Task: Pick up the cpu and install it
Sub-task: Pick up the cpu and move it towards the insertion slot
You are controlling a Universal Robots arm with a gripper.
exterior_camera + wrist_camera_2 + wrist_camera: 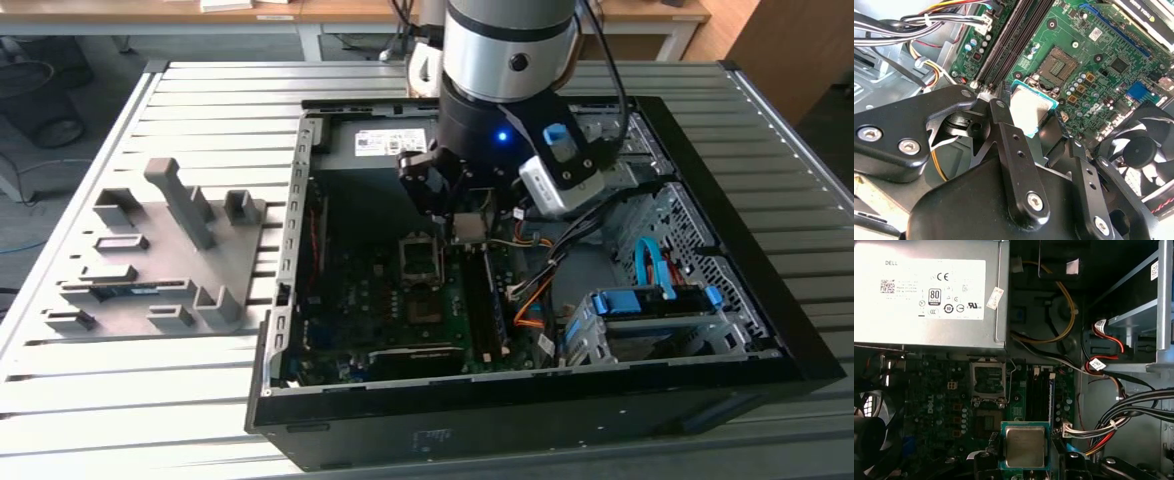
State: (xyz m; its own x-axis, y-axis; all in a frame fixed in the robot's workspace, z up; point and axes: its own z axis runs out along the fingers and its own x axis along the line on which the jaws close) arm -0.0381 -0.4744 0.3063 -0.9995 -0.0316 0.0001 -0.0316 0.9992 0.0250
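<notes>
Likely trouble: a snag on the loose cables to the exterior view's right of the board, or bent pins from a tilted, off-centre drop into the bare socket. Open computer case at the centre of the exterior view, holding power-supply box, motherboard and blue drive cage. Gripper clamped on the cpu by its edges, poised above the board just beside the socket, toward the exterior view's right.

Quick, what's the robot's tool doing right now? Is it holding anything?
Tool: closed, holding the chip over the green board.
</notes>
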